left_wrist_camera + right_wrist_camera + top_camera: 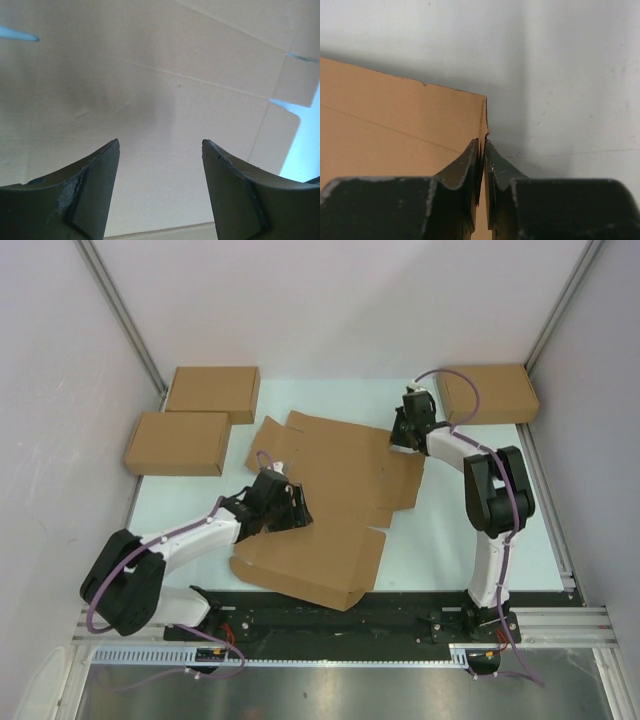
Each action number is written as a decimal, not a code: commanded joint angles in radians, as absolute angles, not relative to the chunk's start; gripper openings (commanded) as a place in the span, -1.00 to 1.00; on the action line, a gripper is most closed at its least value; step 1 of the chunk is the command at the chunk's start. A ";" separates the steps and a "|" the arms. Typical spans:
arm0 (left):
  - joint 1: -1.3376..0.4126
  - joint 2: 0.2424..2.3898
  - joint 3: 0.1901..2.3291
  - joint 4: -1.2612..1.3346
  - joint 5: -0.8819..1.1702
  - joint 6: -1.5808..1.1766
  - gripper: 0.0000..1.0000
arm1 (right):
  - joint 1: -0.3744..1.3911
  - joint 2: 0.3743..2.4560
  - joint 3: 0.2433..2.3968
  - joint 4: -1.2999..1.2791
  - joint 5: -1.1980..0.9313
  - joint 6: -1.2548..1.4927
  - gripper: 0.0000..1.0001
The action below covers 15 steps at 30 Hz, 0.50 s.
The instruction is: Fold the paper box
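Paper box (340,480) between right fingers (462,175)

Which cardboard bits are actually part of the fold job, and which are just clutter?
Job: paper box, unfolded mid-table; right gripper pinching its edge; left gripper open over it.
Clutter: three folded boxes, two far left, one far right.

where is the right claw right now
In the top view the right claw sits far right, pinching the paper box at its far corner, left of a closed cardboard box.
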State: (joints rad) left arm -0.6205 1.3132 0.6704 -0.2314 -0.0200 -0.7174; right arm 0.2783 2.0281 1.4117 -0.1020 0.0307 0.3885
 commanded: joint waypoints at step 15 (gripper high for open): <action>-0.623 1.523 0.672 -0.057 0.092 -0.821 0.42 | 0.325 1.736 1.390 -0.198 0.187 0.282 -0.50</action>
